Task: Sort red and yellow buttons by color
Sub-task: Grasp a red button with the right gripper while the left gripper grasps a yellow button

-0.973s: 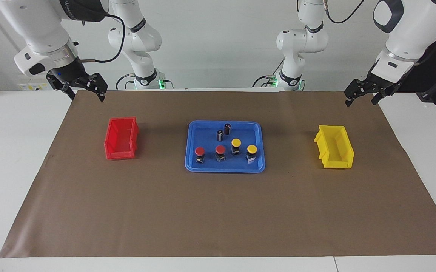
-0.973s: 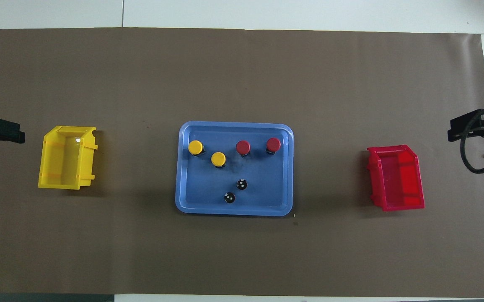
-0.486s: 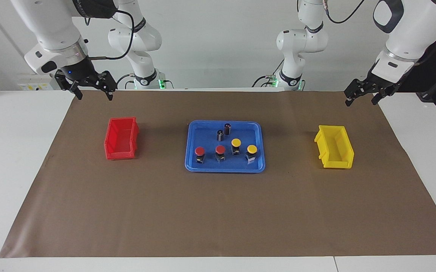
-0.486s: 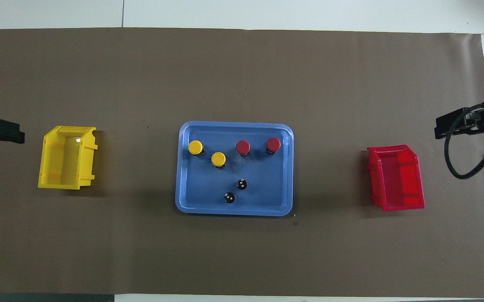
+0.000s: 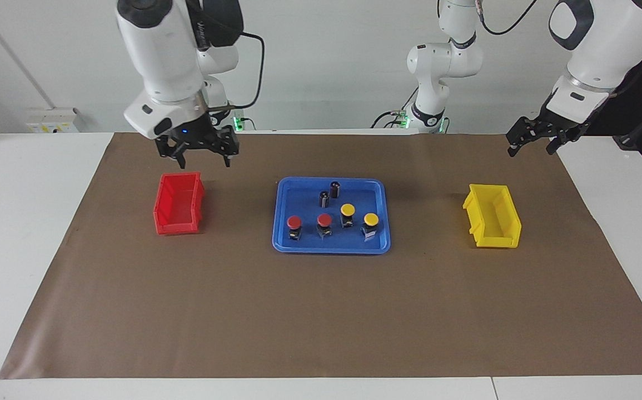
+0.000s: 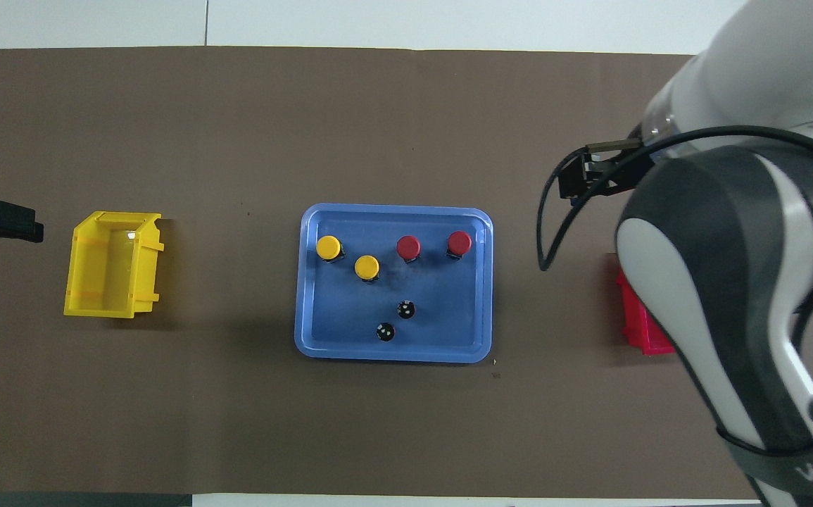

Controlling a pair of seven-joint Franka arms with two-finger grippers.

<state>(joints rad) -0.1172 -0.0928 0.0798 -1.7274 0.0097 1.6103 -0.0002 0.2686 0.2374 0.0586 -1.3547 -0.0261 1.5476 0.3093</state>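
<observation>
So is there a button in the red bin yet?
No, the red bin shows only its bare floor, and both red buttons still stand in the blue tray beside the yellow buttons.

A robotics lab. White arms (image 5: 168,61) are bolted along a white table (image 5: 26,189) spread with brown paper (image 5: 321,311), before a bare pale wall (image 5: 326,55). Loose cables (image 5: 251,50) trail from them, and green lights (image 5: 237,119) glow at their bases.
</observation>
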